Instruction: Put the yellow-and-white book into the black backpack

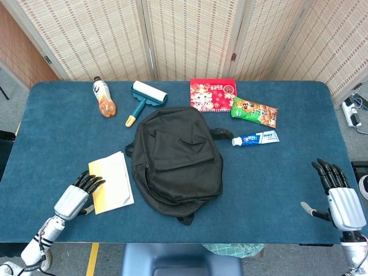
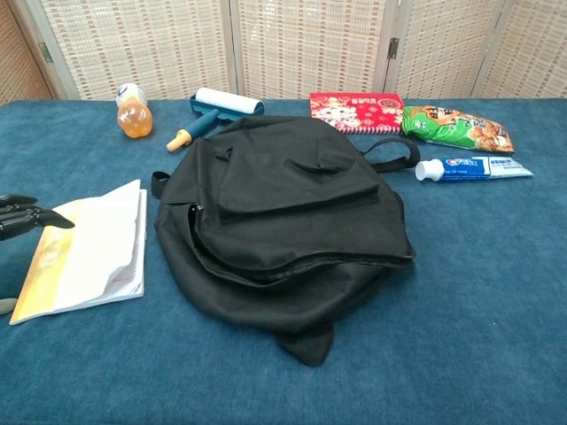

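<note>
The yellow-and-white book lay flat on the blue counter, just beside the left edge of the black backpack, skewed so its long side ran at a slant. In the chest view its white pages faced the backpack and its yellow cover lay toward the outer side. The left hand sat at the book's outer edge, its dark fingers stretched out and slightly apart, their tips over or against the yellow side; whether they actually pressed on the cover could not be told. It held nothing. In the chest view only those fingertips showed, reaching in from the left border toward the book.

The backpack lay in the middle of the counter, its flap down and a strap showing at its right shoulder. The right hand hovered well apart above the far right edge of the counter, fingers straight and spread, thumb out to the side, empty.

Along the back of the counter lay an orange drink bottle on its side, a lint roller, a red spiral-bound notebook, a green snack bag and, just below it, a toothpaste tube.
</note>
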`<act>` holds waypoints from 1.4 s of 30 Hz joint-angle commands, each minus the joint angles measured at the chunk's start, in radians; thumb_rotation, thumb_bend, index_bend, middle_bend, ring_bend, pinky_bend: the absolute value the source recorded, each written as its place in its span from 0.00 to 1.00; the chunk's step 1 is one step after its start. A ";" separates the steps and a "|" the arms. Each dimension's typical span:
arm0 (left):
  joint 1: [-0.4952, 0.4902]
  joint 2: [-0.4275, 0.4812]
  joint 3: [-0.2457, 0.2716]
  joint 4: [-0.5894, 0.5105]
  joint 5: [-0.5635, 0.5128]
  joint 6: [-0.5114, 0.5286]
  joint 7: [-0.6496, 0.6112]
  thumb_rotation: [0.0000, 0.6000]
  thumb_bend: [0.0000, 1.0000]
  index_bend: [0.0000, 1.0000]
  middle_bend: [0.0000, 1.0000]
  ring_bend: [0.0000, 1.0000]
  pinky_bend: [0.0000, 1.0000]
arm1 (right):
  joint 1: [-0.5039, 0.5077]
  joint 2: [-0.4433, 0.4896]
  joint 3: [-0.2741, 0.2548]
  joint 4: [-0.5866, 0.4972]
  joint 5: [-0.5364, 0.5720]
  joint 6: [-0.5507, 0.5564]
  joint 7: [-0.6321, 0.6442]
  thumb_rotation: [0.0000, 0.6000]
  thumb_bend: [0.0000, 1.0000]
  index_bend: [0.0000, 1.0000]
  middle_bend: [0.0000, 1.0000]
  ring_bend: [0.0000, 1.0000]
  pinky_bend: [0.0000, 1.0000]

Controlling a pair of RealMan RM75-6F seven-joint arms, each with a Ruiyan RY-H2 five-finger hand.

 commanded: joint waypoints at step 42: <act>-0.061 -0.099 -0.055 0.033 -0.045 0.067 -0.153 1.00 0.45 0.38 0.31 0.27 0.16 | -0.019 0.000 0.001 0.018 0.009 0.016 0.025 1.00 0.12 0.00 0.07 0.03 0.00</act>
